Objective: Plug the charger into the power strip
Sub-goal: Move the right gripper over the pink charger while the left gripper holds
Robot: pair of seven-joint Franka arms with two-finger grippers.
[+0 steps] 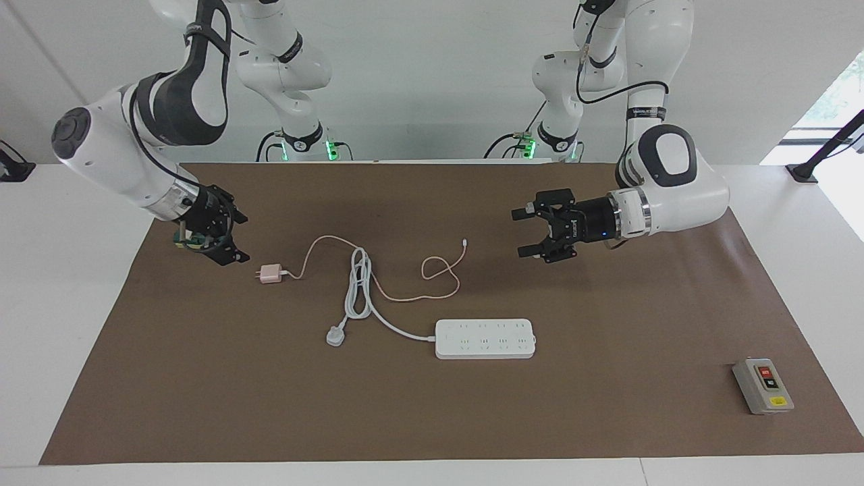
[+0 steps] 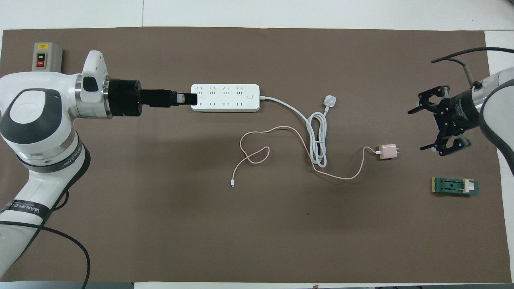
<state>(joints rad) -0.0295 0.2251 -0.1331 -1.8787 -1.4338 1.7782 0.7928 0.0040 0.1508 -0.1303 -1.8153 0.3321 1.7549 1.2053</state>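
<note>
Your right pincer (image 1: 217, 236) hangs spread apart just beside the charger (image 1: 271, 273), lined up to grasp it. Your left pincer (image 1: 534, 233), also apart and empty, hovers near the power strip (image 1: 484, 338), probably to steady it.

A grey switch box (image 1: 763, 386) and a green block (image 2: 455, 186) — well apart — on brown paper (image 1: 432, 418).

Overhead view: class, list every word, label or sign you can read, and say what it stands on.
"ON", over "OFF": on the grey switch box.
"WANJEED": uncertain, on the band around the left arm.
Markings beside the sockets of the power strip: too small to read.
Nothing readable on the charger.
</note>
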